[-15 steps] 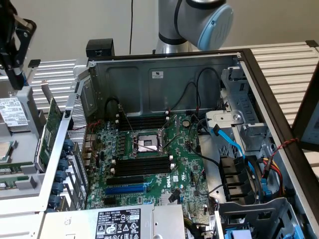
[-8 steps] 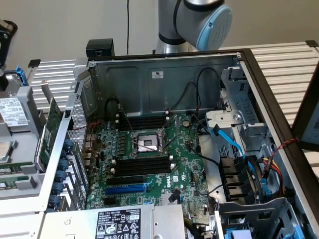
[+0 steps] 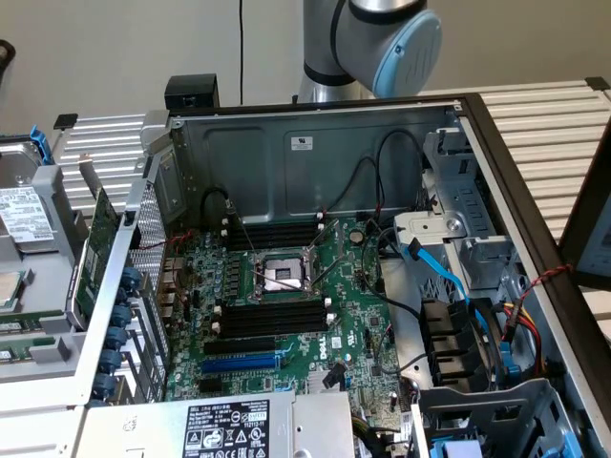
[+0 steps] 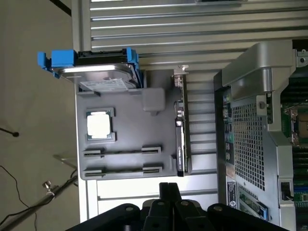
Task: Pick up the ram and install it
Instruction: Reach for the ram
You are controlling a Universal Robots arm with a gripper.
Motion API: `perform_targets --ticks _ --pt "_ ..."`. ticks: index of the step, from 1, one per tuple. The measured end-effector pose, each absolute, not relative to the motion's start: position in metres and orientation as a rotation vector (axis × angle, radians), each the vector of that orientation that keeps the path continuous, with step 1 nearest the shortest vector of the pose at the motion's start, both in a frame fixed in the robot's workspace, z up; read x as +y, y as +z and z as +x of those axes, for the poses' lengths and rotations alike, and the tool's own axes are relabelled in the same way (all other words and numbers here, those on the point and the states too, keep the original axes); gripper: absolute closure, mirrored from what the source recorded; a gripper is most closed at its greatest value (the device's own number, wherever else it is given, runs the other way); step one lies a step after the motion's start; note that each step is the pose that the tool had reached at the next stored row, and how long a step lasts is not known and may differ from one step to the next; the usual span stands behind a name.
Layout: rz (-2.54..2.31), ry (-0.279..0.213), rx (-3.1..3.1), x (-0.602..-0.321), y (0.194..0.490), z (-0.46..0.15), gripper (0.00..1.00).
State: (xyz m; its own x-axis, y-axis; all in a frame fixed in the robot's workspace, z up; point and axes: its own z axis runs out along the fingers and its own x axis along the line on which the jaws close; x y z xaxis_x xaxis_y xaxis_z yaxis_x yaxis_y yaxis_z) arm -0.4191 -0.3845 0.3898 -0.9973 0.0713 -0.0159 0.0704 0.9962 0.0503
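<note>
Standing on edge in a long holder of the grey plastic parts tray (image 4: 126,137) (image 3: 52,361), the ram (image 4: 122,152) (image 3: 17,326) is outside the computer, just beside the square silver processor (image 4: 100,125) (image 3: 5,289). From the wrist view it is seen edge-on, as a long thin dark line running between two pale end brackets. The exterior view's left border cuts it off, leaving a short strip of green board with a pale label patch; chips cannot be made out. A second holder of the same kind lies parallel to it on the side away from the processor; what it carries cannot be determined. Further along the tray sits a silver hard drive in a blue plastic bracket (image 4: 103,77) (image 3: 24,221). A larger green expansion card with a metal bracket (image 4: 180,130) (image 3: 95,258) stands upright at the tray's edge nearest the open grey metal computer case (image 3: 315,153) (image 4: 250,144). Inside the case, the green motherboard (image 3: 353,315) carries a metal processor socket (image 3: 282,275) with banks of long black memory slots (image 3: 272,320) on either side of it, and a blue slot (image 3: 243,363) nearer the camera. The black gripper (image 4: 169,191) hangs over the slatted table surface (image 4: 144,190) just off the tray's edge, but high up and still well away from the ram. Its fingers are drawn together with nothing between them. The grey robot arm with a blue joint cap (image 3: 382,38) rises behind the case's far wall.
</note>
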Motion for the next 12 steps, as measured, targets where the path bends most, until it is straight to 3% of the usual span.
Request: perform_targets --ticks 12 --pt "0.111 0.084 3.124 -0.381 0.388 -0.441 0.89"
